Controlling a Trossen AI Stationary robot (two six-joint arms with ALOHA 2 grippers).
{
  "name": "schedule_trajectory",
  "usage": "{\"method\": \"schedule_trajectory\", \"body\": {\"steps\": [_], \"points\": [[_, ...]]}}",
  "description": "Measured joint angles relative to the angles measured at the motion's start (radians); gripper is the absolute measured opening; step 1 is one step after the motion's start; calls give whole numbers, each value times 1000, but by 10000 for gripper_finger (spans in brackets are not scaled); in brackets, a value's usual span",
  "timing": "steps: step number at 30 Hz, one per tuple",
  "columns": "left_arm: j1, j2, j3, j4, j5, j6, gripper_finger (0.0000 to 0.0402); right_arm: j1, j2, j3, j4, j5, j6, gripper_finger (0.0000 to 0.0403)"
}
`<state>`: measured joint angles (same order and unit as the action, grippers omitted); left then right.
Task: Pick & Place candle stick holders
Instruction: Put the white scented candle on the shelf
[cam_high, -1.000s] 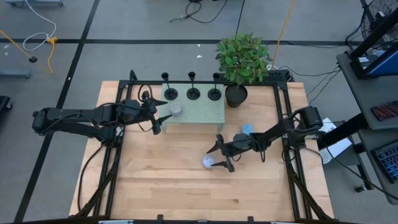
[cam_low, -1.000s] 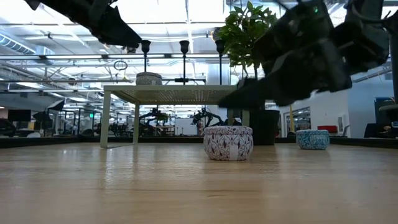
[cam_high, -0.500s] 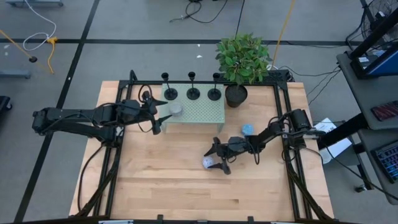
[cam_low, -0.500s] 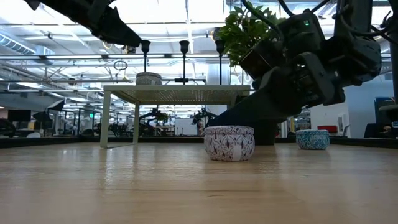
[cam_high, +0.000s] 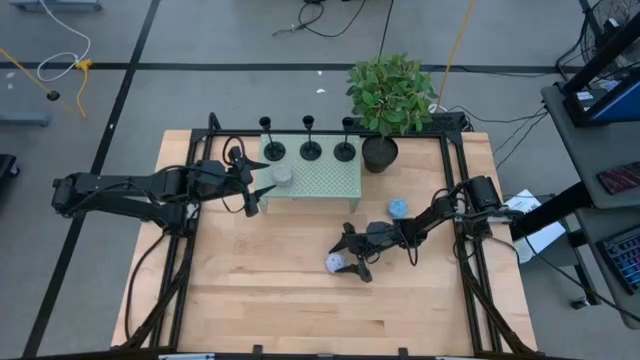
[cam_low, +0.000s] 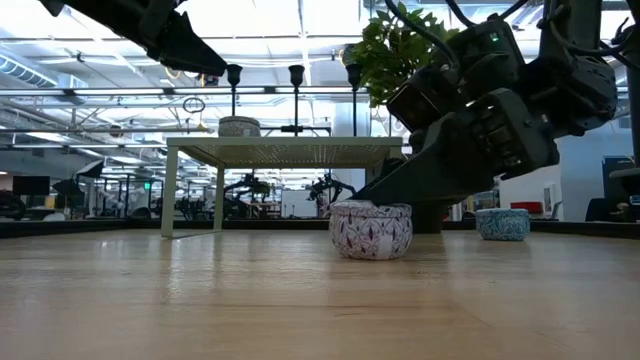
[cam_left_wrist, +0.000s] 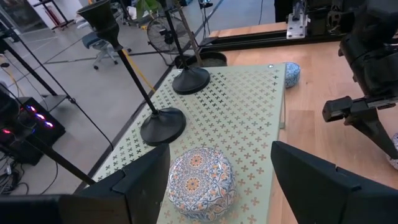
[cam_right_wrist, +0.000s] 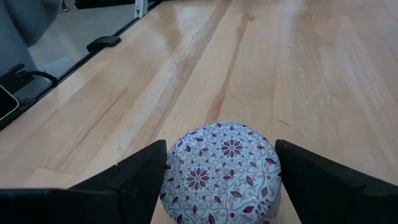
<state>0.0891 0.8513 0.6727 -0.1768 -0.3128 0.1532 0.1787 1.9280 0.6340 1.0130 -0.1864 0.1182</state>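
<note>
Right gripper (cam_right_wrist: 217, 180) open, fingers straddling purple tin (cam_right_wrist: 221, 165). Left gripper (cam_left_wrist: 217, 186) open over shelf (cam_left_wrist: 249, 118), by holders (cam_high: 310, 150). Close squarely, centred; avoid nudging.

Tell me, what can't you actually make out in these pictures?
- Whether the right gripper touches the purple tin: its fingers flank it, and any contact is hidden at the right wrist view's bottom edge.
- The third holder: cut off in the left wrist view, which shows only part of it.
- The blue tin's pattern: too small in every view.
- The left gripper: mostly cropped in the low view.
</note>
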Motion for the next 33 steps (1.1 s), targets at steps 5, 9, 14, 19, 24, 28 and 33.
{"method": "schedule_trajectory", "body": {"steps": [5, 9, 14, 19, 24, 28, 33], "points": [[0, 0, 0, 0, 0, 1, 280, -1, 2, -2, 72, 0, -1, 293], [0, 0, 0, -5, 0, 1, 280, -2, 2, -2, 108, 1, -2, 293], [0, 0, 0, -15, 0, 1, 280, -2, 1, -2, 121, 2, -32, 293], [0, 0, 0, -15, 0, 1, 280, -1, 1, -2, 127, 2, -38, 293], [0, 0, 0, -14, 0, 0, 280, 17, 1, -2, 144, 1, 7, 293], [0, 0, 0, -13, -1, 0, 280, 40, 1, -2, 158, -21, 25, 293], [0, 0, 0, -11, -1, 0, 280, 58, 1, -1, 228, -79, 25, 293]]}}
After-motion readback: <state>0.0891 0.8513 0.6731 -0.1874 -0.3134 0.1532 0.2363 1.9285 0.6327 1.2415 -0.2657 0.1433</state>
